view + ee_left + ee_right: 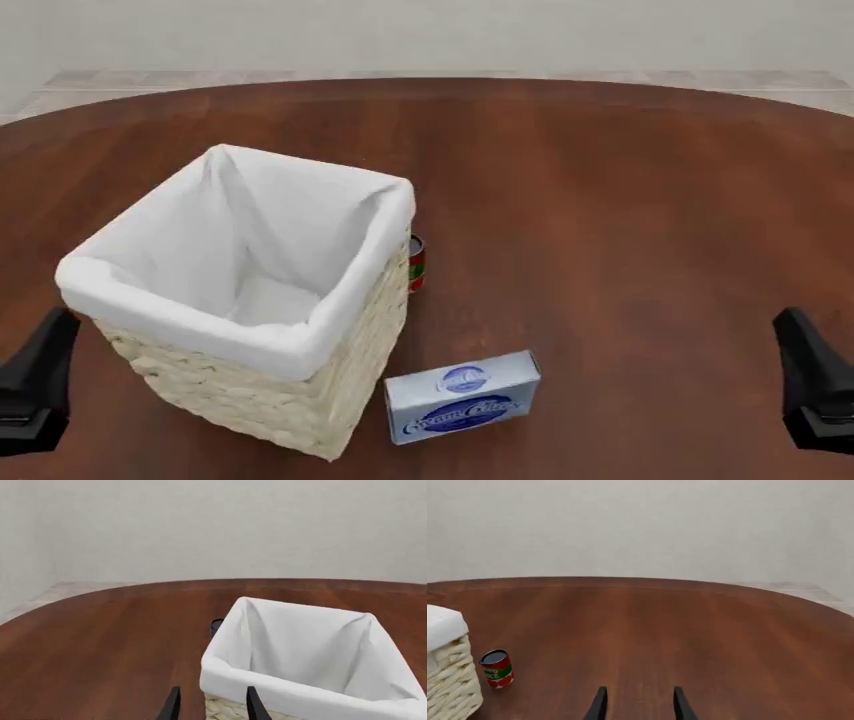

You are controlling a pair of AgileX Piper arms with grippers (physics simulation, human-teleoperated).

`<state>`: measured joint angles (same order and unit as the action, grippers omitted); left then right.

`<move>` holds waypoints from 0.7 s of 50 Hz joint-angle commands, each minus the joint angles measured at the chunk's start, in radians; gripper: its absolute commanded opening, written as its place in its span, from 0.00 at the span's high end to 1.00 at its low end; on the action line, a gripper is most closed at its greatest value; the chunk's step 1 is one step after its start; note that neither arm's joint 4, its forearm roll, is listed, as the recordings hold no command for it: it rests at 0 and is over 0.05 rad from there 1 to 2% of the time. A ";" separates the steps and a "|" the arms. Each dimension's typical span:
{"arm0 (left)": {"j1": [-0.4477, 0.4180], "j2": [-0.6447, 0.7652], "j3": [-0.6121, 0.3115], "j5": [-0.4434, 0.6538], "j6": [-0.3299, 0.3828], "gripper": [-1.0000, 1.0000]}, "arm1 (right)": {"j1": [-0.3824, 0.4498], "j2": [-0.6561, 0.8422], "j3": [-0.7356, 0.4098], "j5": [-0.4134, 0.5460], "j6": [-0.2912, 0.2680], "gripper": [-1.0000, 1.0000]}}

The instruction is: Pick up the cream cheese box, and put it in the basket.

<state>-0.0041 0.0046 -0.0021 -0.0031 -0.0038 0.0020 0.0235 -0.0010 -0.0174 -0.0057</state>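
The cream cheese box (463, 397) stands on the table near the front edge, its blue oval logo facing the camera, just right of the basket's near corner. The basket (240, 310) is wicker with a white liner and shows nothing inside. Neither wrist view shows the box. My left gripper (212, 711) is open and points at the basket's liner rim (267, 690), holding nothing. My right gripper (639, 707) is open over bare wood, well to the right of the box. In the front view both grippers sit low at the corners, left (34, 385) and right (814, 385).
A small red-green can (416, 262) stands behind the basket's right side, also in the right wrist view as the can (496, 669) beside the basket's wicker corner (450, 690). The round wooden table (627, 200) extends far back and to the right.
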 commanded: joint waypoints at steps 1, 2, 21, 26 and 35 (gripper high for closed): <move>0.010 0.026 -0.003 -0.011 -0.028 0.00 | 0.000 0.003 -0.001 -0.003 0.005 0.00; 0.010 0.021 -0.002 -0.007 -0.026 0.00 | 0.001 0.005 0.000 -0.005 0.004 0.00; 0.004 -0.003 -0.017 0.024 -0.007 0.00 | 0.008 0.019 0.001 -0.031 -0.002 0.00; 0.001 -0.003 -0.062 0.062 -0.029 0.00 | 0.010 0.004 0.001 -0.016 -0.004 0.00; -0.049 -0.004 -0.263 0.240 -0.008 0.00 | 0.017 0.015 0.000 -0.019 -0.004 0.00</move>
<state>-0.0208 0.0036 -0.1207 0.1100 -0.0230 0.0132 0.0334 -0.0005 -0.0352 -0.0083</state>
